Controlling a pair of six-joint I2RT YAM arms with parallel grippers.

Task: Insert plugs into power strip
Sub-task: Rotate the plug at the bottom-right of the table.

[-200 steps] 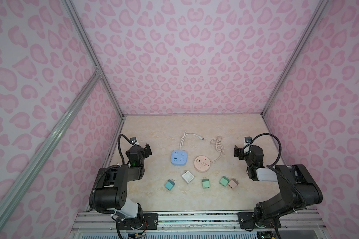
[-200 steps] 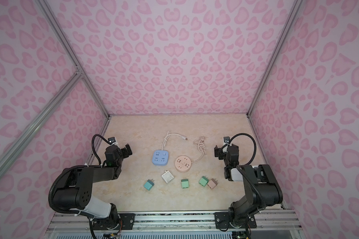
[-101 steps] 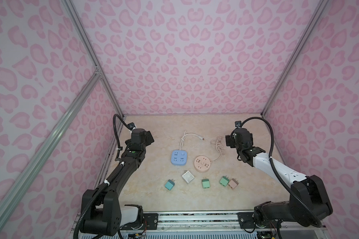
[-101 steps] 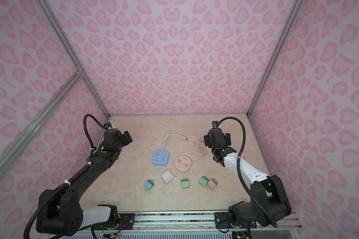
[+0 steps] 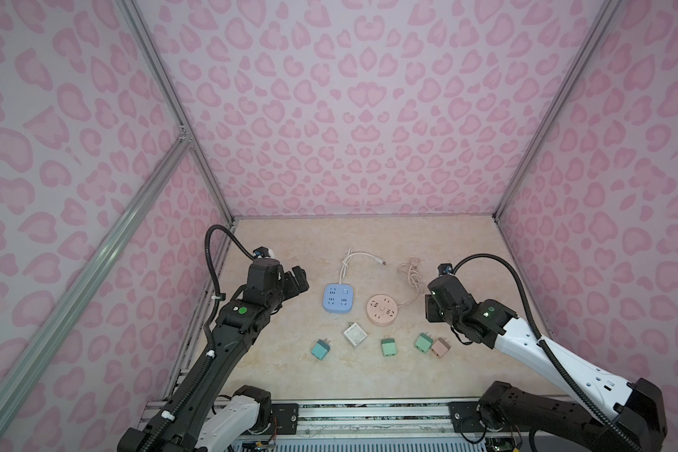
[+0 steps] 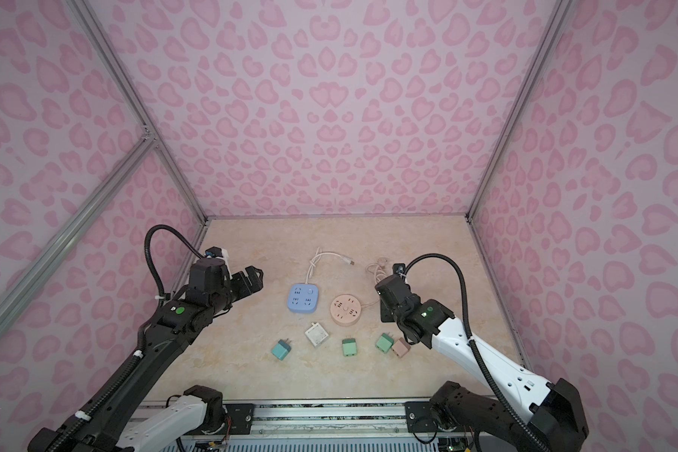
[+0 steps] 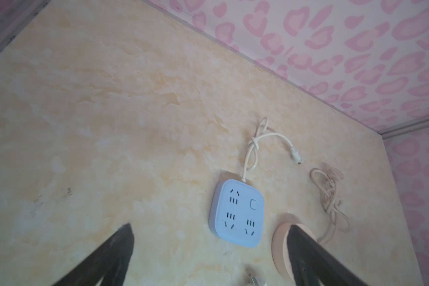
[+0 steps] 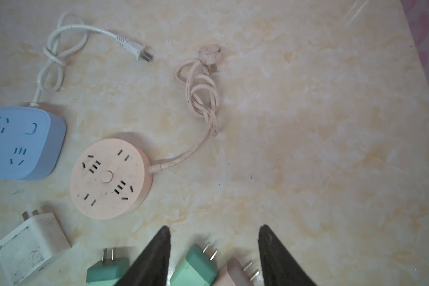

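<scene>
Five plugs lie in a loose row across the lower middle of both top views, and none is seated in a strip yet. At the left of the frame, the left gripper [image 5: 296, 282] hangs over bare table, its jaws spread wide and empty, facing the blue power strip [image 5: 339, 298].

Going right along the row come the teal plug [image 5: 321, 349], the white square plug [image 5: 355, 334] and a mint plug [image 5: 388, 347]. The round pink strip [image 5: 382, 310] sits just above that one. Then a second mint plug [image 5: 423, 343] touches the pinkish-tan plug [image 5: 440, 348].

At the right, the right gripper [image 8: 214, 227] hovers over that touching pair, jaws partly spread and holding nothing. The pick looks aimed there. Because the two bodies abut, the gripper should probably centre on one only, or nudge them apart first. It should then close on flat sides well clear of the prongs, so the plug can be turned prongs-down squarely over a slot.
</scene>
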